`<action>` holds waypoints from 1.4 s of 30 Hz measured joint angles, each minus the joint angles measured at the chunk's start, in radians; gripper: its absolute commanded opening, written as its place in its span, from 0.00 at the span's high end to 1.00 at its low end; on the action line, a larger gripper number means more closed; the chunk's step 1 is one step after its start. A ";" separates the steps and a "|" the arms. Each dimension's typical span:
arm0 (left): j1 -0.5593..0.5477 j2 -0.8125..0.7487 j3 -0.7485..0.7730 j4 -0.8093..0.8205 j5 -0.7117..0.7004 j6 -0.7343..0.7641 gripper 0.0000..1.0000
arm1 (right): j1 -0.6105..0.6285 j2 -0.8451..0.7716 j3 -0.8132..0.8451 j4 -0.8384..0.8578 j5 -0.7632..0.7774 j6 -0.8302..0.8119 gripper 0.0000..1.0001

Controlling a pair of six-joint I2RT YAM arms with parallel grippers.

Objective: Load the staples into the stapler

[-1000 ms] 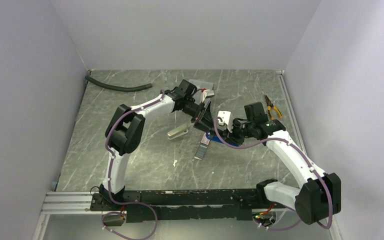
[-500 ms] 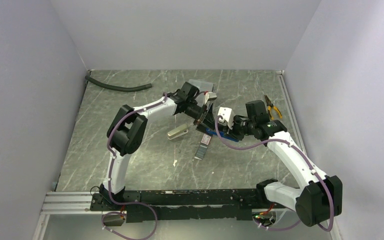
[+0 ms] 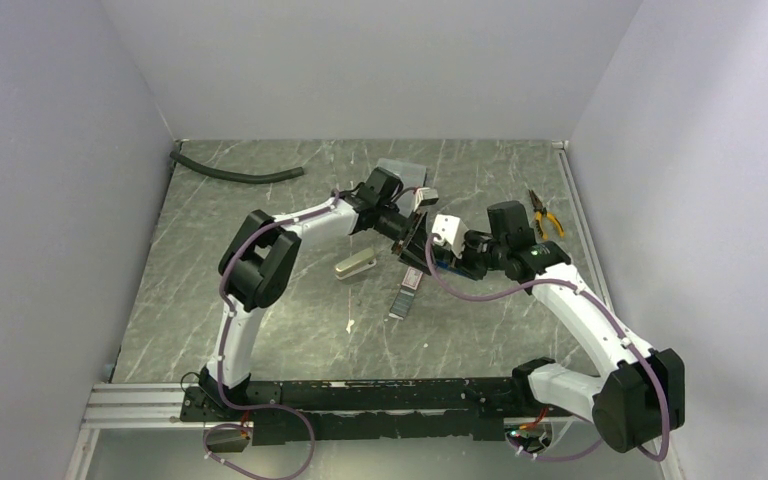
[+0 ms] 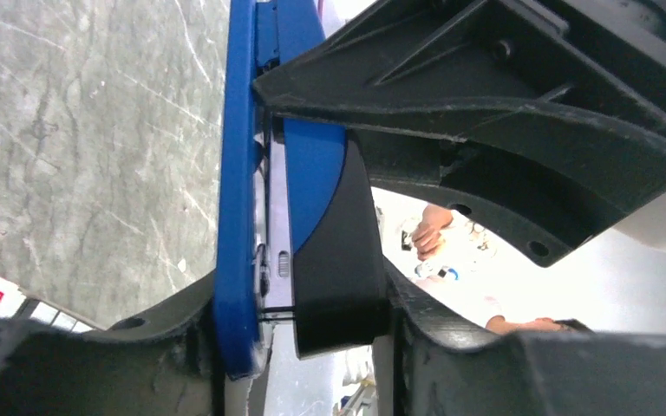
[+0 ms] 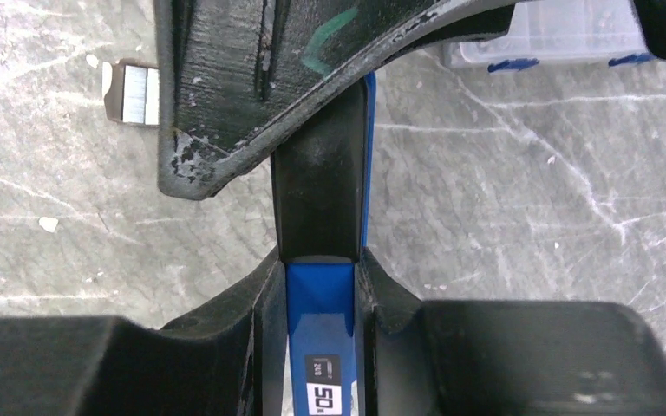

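The stapler, blue with a black rear part, hangs above the table's middle between both arms. My right gripper is shut on its blue top, where a "50" label shows. My left gripper is shut across the stapler's end: one finger presses the blue base, the other the black block. From above, the left gripper meets the right gripper at the stapler. The staples, silvery strips in a dark tray, lie on the table to the left.
A small white box with a red end lies below the stapler. A clear compartment case sits behind the left gripper. Orange-handled pliers lie at the back right, and a black hose at the back left.
My left gripper has moved right to the stapler and its jaws have closed from wide open onto it. The right arm has carried the stapler slightly back.
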 measured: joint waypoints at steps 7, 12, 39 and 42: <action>-0.008 0.030 -0.019 0.047 0.009 0.003 0.97 | 0.006 -0.003 -0.038 0.014 0.027 0.007 0.90; -0.012 0.030 -0.037 0.053 0.008 0.013 0.84 | 0.011 -0.003 -0.048 0.013 0.026 0.006 0.90; 0.187 -0.277 0.026 -0.517 -0.332 0.554 0.06 | -0.021 0.272 0.134 -0.087 -0.035 -0.171 0.90; 0.209 -0.332 0.016 -0.538 -0.369 0.592 0.06 | -0.029 0.365 0.197 -0.086 -0.047 -0.206 0.90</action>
